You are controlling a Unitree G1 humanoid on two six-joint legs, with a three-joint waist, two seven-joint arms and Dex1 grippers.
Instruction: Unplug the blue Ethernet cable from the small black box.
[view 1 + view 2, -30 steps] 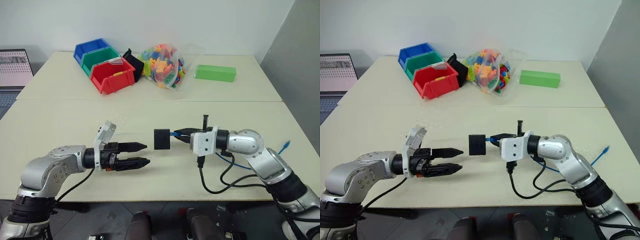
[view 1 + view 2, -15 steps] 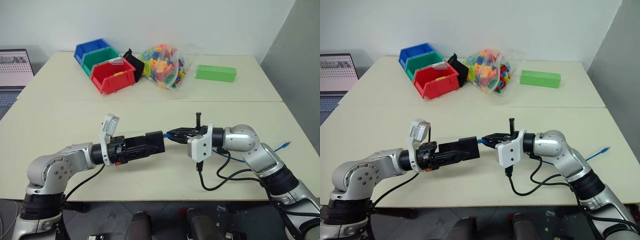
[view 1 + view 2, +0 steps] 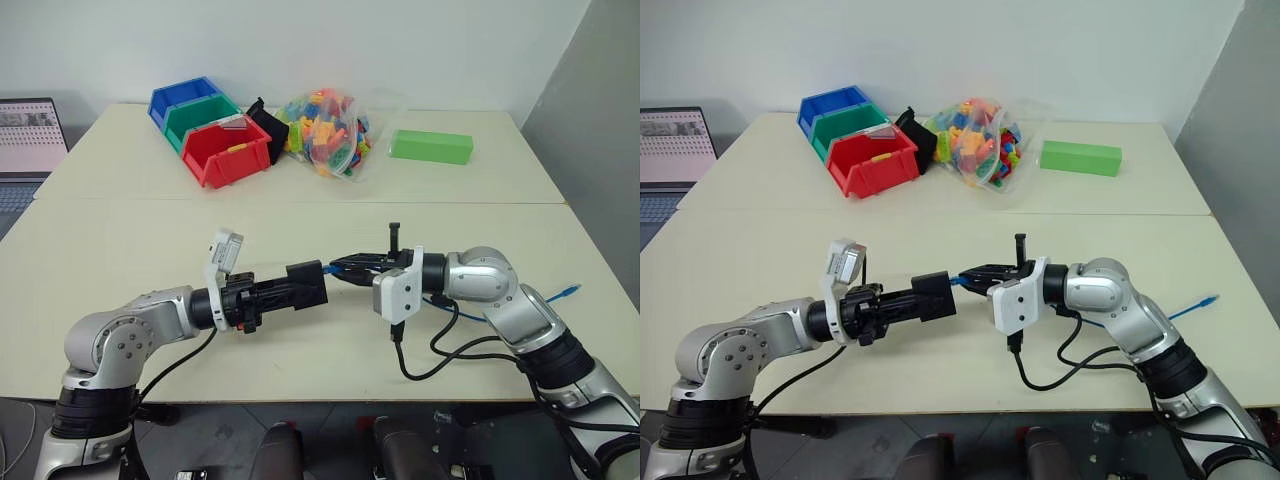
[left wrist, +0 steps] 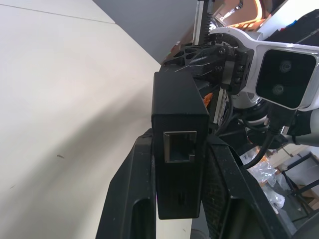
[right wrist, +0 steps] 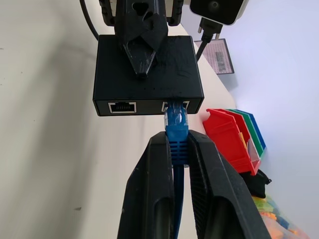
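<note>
Left hand [image 3: 300,285] clamped on small black box [image 3: 308,281]

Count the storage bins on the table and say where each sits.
3, in a row at the far left: blue bin farthest, green bin in the middle, red bin nearest.

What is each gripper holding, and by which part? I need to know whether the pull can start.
The left gripper clamps the small black box across its flat faces. The right gripper pinches the blue Ethernet cable just behind its plug, which is seated in the box.

Cream table [image 3: 120,225] bears red, green and blue bins [image 3: 208,128] (nested in a row); bag of bricks [image 3: 325,132]; green block [image 3: 430,146].
</note>
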